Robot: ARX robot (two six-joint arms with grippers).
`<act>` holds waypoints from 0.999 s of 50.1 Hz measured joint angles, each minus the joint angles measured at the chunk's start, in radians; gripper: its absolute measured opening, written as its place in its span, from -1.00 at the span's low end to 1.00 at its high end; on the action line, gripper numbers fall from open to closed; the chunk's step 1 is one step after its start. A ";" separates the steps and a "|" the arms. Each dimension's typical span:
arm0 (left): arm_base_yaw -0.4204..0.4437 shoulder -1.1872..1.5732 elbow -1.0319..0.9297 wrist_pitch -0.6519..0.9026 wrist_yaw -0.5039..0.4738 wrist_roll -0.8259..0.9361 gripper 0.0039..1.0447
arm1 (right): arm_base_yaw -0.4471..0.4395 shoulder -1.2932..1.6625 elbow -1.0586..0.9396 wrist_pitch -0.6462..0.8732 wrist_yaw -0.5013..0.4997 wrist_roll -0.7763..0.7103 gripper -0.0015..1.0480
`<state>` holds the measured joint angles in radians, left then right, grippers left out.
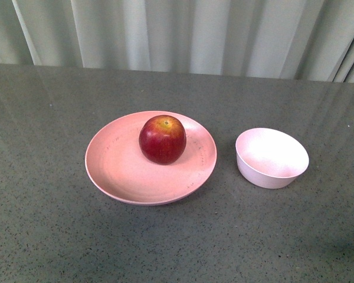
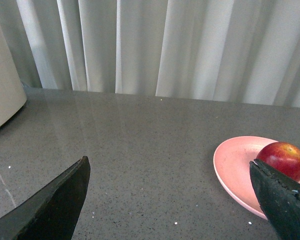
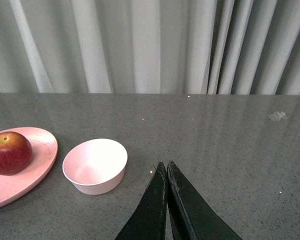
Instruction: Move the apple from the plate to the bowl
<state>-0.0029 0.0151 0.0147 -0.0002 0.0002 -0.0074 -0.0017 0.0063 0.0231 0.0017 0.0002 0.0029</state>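
Left gripper (image 2: pixel 168 161) gapes wide, right gripper (image 3: pixel 166 163) is pinched closed, both holding nothing; apple (image 1: pixel 162 139) sits on the plate (image 1: pixel 115 168), bowl (image 1: pixel 265 177) nearby

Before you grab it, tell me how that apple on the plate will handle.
The apple is round and sits loose on the shallow plate, so a nudge would probably roll it. Its glossy skin may be slippery in a grip. It looks firm, likely stiff.
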 joint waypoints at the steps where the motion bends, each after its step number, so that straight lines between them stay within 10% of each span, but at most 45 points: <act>1: 0.000 0.000 0.000 0.000 0.000 0.000 0.83 | 0.000 0.000 0.000 0.000 0.000 -0.001 -0.95; 6: 0.000 0.000 0.000 0.000 0.001 0.000 0.83 | 0.000 0.000 0.000 0.000 0.000 0.000 -0.69; 10: 0.100 0.182 0.109 -0.243 0.360 -0.002 0.83 | 0.000 0.000 0.000 0.000 -0.002 0.000 -0.35; 14: 0.077 0.422 0.156 -0.180 0.518 -0.021 0.83 | 0.000 -0.001 0.000 0.000 -0.003 0.000 -0.02; 25: -0.095 1.014 0.323 0.291 0.365 -0.076 0.83 | 0.001 -0.001 0.000 -0.001 0.000 0.000 0.85; 50: -0.352 1.750 0.722 0.478 0.212 -0.079 0.83 | 0.001 -0.001 0.000 -0.001 0.000 0.000 0.83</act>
<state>-0.3546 1.7653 0.7364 0.4782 0.2123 -0.0868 -0.0010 0.0055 0.0231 0.0010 0.0002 0.0025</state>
